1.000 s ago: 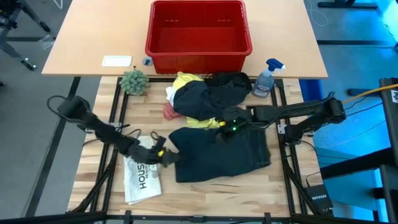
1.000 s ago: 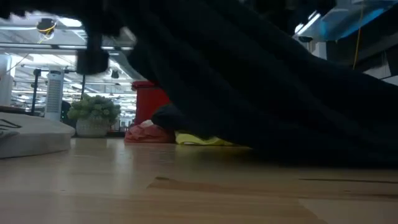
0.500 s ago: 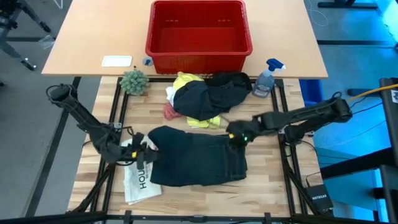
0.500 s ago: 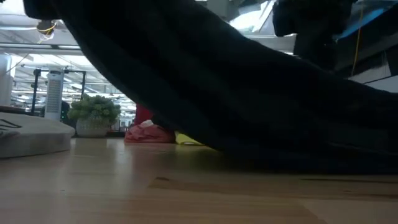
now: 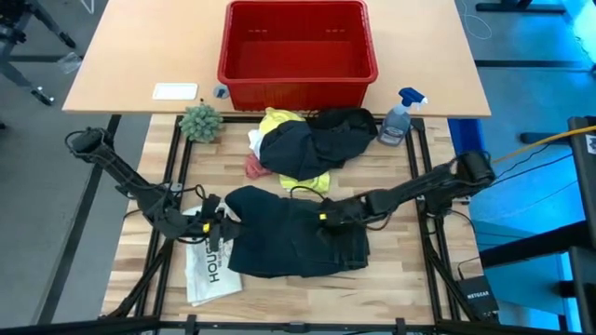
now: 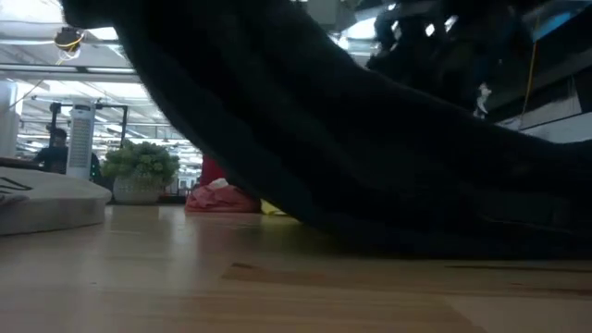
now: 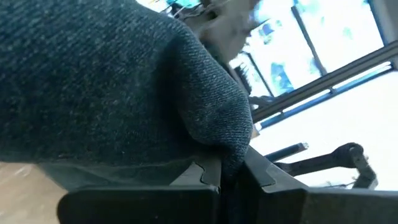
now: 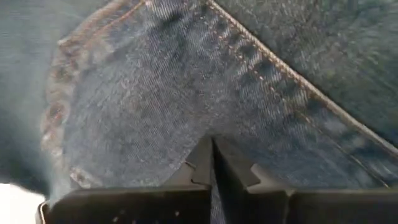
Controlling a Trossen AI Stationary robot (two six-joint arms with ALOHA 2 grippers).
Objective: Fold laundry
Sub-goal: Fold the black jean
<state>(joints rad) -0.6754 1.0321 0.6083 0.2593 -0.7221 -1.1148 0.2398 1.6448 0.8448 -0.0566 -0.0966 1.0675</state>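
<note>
The dark trousers [image 5: 298, 240] lie folded on the wooden table, and in the low view they fill most of the picture [image 6: 388, 157], their left side raised. My left gripper [image 5: 219, 219] is shut on their left edge. My right gripper [image 5: 322, 220] is shut on their upper middle. Behind them is a pile: the yellow T-shirt [image 5: 277, 121] under a dark garment [image 5: 321, 140], with the white cloth [image 5: 255, 140] and the pink cloth [image 5: 253, 167] at its left. My left gripper pinches a folded edge of the trousers [image 7: 233, 146] between its two fingers, coming nearly level from the table's left. The cloth is lifted off the table there and drapes away from the fingers. My right gripper comes slanting down from the right; its shut fingertips [image 8: 205, 152] meet on the denim beside a stitched seam [image 8: 280, 68]. How much cloth lies between them I cannot tell. The trousers lie flat on the table under it.
A white printed item [image 5: 209, 265] lies on the table under my left gripper. A red basket [image 5: 296, 79] stands at the back, with a small plant [image 5: 201, 121] to its left front and a spray bottle [image 5: 399, 116] to its right front. Bare wood lies near the front edge.
My left gripper has gone up and toward the table's left edge, dragging the trousers leftward; their left side is lifted and they now cover less width. My right gripper has moved down onto the trousers.
</note>
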